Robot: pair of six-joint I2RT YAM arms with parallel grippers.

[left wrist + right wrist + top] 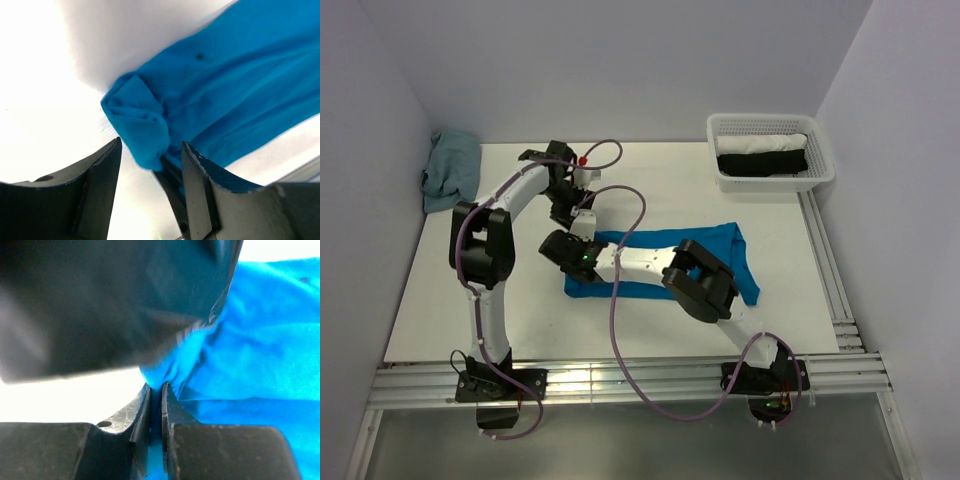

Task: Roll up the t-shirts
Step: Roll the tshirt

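Two arms meet at the left end of a bright blue t-shirt (720, 255), which lies as a long folded band across the middle of the white table (470, 300).

Left gripper (568, 215): it points down over the shirt's left end. Seen from the left wrist, its jaws stand clearly apart, and a small turned-over corner of the t-shirt (225, 90) lies just beyond the tips of the left gripper (151, 145). Nothing is clamped in the left gripper.

Right gripper (560, 248): it reaches in from the right, over the shirt. In the right wrist view its jaws are drawn to a narrow slit, with a pinch of the t-shirt (260, 340) caught at the tips of the right gripper (156, 387). A dark blurred mass fills the upper part of that view.

Far right corner: a white mesh basket (825, 150) holds a white roll (765, 143) and a black roll (760, 163). Far left corner: a crumpled grey-teal cloth (452, 170).
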